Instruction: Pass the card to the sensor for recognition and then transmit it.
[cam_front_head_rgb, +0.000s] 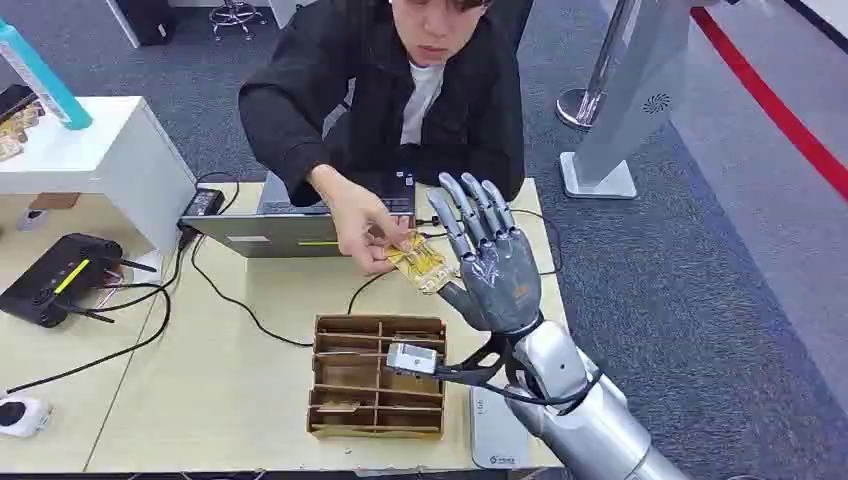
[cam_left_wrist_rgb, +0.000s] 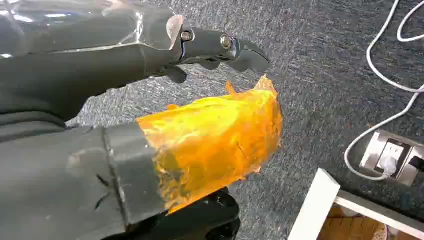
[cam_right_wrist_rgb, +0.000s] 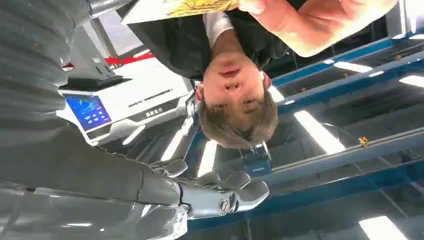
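Observation:
The yellow card (cam_front_head_rgb: 425, 262) is over the table's middle, held in a person's hand (cam_front_head_rgb: 365, 225) that reaches across from the far side. My right hand (cam_front_head_rgb: 490, 265) is raised beside it, palm towards the person and fingers spread straight; the card's edge lies against my thumb, and no finger closes on it. The right wrist view shows the card (cam_right_wrist_rgb: 180, 7) past my thumb tip, with the person's hand (cam_right_wrist_rgb: 310, 25) on it. A flat white sensor pad (cam_front_head_rgb: 497, 438) lies at the table's front edge under my forearm. My left hand (cam_left_wrist_rgb: 165, 100) hangs over grey carpet, its orange-taped thumb and dark fingers holding nothing.
A divided cardboard box (cam_front_head_rgb: 378, 375) stands to the left of my right arm. A grey laptop (cam_front_head_rgb: 290, 228) lies before the seated person. To the left are a black router (cam_front_head_rgb: 60, 275) with cables and a white shelf (cam_front_head_rgb: 95, 150). A power strip (cam_left_wrist_rgb: 387, 157) lies on the floor.

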